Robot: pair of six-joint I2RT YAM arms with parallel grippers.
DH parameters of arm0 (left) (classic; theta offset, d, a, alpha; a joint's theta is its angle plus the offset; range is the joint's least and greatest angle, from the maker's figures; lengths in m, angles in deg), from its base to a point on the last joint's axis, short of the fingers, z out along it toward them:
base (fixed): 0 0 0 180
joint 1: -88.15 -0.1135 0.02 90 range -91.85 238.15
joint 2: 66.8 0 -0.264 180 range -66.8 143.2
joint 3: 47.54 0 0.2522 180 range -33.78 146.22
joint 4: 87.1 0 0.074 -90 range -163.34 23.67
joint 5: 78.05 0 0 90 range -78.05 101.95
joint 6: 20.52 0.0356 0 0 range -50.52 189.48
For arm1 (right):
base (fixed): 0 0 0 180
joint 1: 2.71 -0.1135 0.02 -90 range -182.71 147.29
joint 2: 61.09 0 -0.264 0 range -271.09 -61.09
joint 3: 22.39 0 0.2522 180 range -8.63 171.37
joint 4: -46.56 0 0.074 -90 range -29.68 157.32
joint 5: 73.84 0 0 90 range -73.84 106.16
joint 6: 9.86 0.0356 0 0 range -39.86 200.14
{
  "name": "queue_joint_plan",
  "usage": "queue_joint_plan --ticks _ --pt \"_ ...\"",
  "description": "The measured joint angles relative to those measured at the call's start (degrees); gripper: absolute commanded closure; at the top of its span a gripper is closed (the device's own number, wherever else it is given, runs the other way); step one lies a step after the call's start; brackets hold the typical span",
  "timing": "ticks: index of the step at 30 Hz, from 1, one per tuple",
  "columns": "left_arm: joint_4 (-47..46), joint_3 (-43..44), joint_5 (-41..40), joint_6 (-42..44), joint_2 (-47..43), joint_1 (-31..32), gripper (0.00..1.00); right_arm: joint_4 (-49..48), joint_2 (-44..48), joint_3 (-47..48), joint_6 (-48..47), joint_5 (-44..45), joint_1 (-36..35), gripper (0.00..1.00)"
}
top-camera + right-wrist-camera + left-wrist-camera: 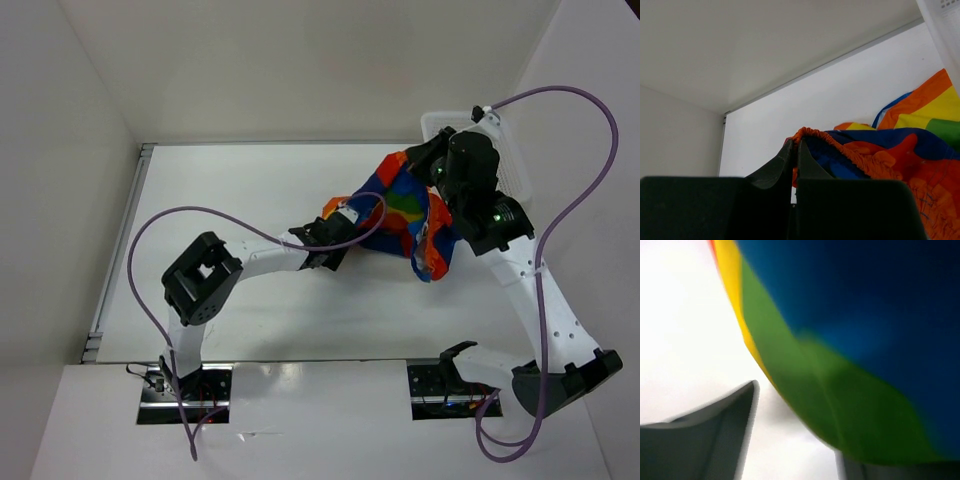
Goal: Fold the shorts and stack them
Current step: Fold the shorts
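The rainbow-striped shorts (400,208) hang bunched at the back right of the white table. My right gripper (418,160) is shut on their orange elastic waistband, which shows pinched between its tips in the right wrist view (796,142), with the shorts (900,155) draping away to the right. My left gripper (345,222) is at the shorts' left edge. In the left wrist view it (797,432) is open, with green and blue fabric (865,340) hanging over the right finger and the left finger (715,440) bare.
A white mesh basket (508,160) stands at the back right, just behind the right gripper, and its corner shows in the right wrist view (945,20). White walls enclose the table on the left, back and right. Purple cables loop over both arms.
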Motion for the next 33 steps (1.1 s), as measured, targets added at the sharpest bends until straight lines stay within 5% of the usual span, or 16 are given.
queue_joint_plan --ticks 4,8,11,22,26,33 --pt "-0.5 0.9 -2.3 0.5 0.1 -2.4 0.57 -0.2 1.2 -1.2 0.2 -0.3 0.0 1.00" --pt "-0.6 3.7 -0.1 2.0 0.1 -5.5 0.26 -0.4 1.9 -1.7 0.6 -0.7 0.0 1.00" --pt "-0.6 4.7 5.4 3.6 -0.5 -7.5 0.18 -0.4 2.0 -1.7 0.6 -1.0 0.0 1.00" --pt "-2.6 4.2 11.5 5.5 -2.5 -6.8 0.14 -0.3 2.0 -1.7 0.6 -1.5 0.0 1.00" --pt "-3.9 4.6 11.5 5.2 -2.2 -7.2 0.26 -0.3 1.9 -1.7 0.6 -1.5 0.0 1.00" --pt "-6.8 4.7 10.6 5.3 -1.0 -9.6 0.88 -0.3 1.9 -1.6 1.0 -1.8 0.0 1.00"
